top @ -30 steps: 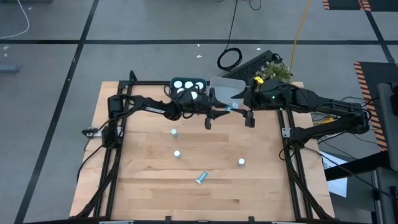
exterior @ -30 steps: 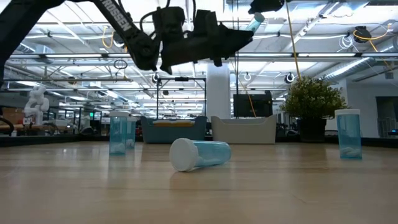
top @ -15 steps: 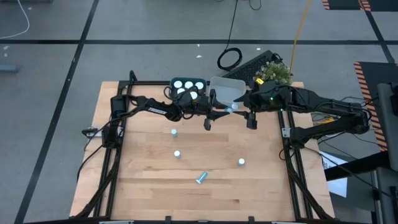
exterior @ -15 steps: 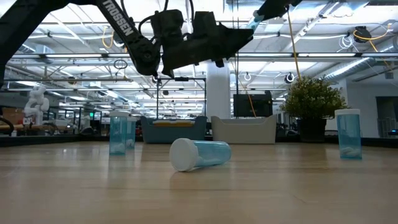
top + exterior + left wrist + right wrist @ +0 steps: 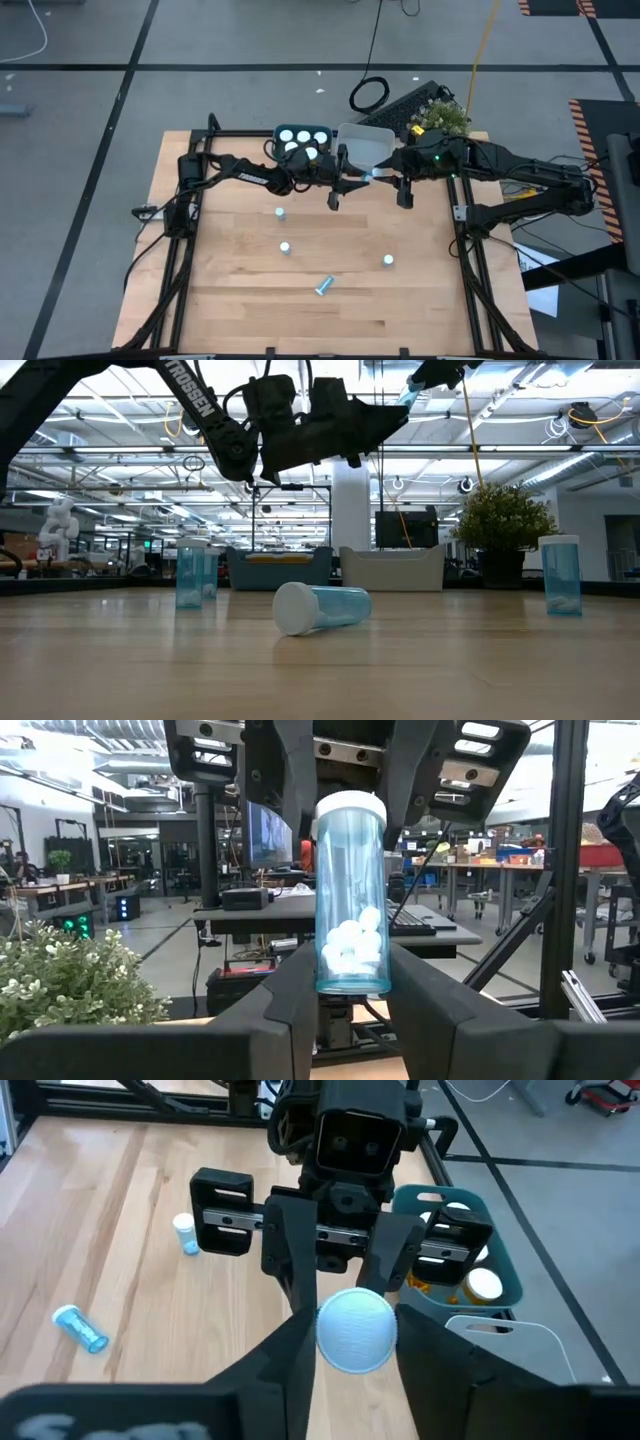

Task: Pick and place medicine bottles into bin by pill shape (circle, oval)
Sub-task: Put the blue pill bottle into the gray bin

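Note:
A slim pale-blue medicine bottle (image 5: 350, 900) with a white cap and round white pills hangs high over the table's far middle, between both grippers. My left gripper (image 5: 362, 177) comes from the left and is shut on its bottom end. My right gripper (image 5: 379, 172) comes from the right and is shut on its cap end. Three more pale-blue bottles (image 5: 280, 212) (image 5: 285, 247) (image 5: 388, 261) stand on their bases on the table. Another one (image 5: 323, 287) lies on its side. My left gripper pinches the bottle's bottom end (image 5: 350, 978) between its two fingers, which lie along the bottle and come about level from the table's left. The bottle sticks out beyond the fingertips, clear of the table. My right gripper pinches the white cap end (image 5: 355, 1330) between its two fingers (image 5: 300, 1345), coming from the table's right, opposite the left gripper. The cap faces back toward this wrist. In the low view the bottle (image 5: 409, 393) tilts, its cap end higher.
A teal bin (image 5: 303, 143) holding white-capped orange bottles and a white bin (image 5: 362, 146) sit at the table's far edge, just behind the grippers. A potted plant (image 5: 440, 115) stands at the far right. The wooden top (image 5: 240, 300) lies bare around the loose bottles.
My right gripper has dropped and tipped a little with the bottle's cap end, showing lower in the low view than a second ago. Over the last half second both grippers and the bottle have kept still.

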### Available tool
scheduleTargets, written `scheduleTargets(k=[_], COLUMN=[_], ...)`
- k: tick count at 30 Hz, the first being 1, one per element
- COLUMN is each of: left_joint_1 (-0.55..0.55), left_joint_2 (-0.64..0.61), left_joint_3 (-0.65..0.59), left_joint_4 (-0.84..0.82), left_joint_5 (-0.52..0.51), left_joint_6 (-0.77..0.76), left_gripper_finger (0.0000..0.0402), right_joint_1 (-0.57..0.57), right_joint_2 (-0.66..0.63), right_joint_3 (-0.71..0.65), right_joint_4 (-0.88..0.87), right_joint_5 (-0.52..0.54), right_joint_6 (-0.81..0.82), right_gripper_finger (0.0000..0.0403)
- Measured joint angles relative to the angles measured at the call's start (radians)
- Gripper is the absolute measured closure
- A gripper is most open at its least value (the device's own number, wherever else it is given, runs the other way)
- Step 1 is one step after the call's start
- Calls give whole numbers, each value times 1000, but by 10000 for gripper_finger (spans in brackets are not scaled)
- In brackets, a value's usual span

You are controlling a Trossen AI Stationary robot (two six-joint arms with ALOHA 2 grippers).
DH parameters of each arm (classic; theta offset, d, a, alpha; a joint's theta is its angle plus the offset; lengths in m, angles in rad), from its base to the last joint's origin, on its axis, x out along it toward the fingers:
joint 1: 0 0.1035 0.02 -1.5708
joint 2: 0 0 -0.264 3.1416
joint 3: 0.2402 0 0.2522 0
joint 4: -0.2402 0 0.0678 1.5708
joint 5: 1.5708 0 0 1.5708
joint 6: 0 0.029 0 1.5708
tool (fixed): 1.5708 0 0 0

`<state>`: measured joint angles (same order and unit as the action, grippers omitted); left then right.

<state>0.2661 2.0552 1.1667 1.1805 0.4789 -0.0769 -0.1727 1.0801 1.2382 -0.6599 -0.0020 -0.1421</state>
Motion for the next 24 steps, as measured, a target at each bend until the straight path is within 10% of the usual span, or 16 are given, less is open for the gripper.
scheduleTargets(k=[10, 24], left_joint_1=[6, 99], left_joint_2=[0, -147], left_joint_3=[0, 2], left_joint_4=[-6, -477], left_joint_5=[-9, 87], left_joint_6=[-32, 26], left_gripper_finger=[275, 56], right_joint_1=[-1, -32], right_joint_2=[0, 1], right_joint_3=[-1, -1], right_joint_4=[4, 23], right_joint_5=[1, -6], right_joint_6=[0, 0], right_gripper_finger=[287, 287])
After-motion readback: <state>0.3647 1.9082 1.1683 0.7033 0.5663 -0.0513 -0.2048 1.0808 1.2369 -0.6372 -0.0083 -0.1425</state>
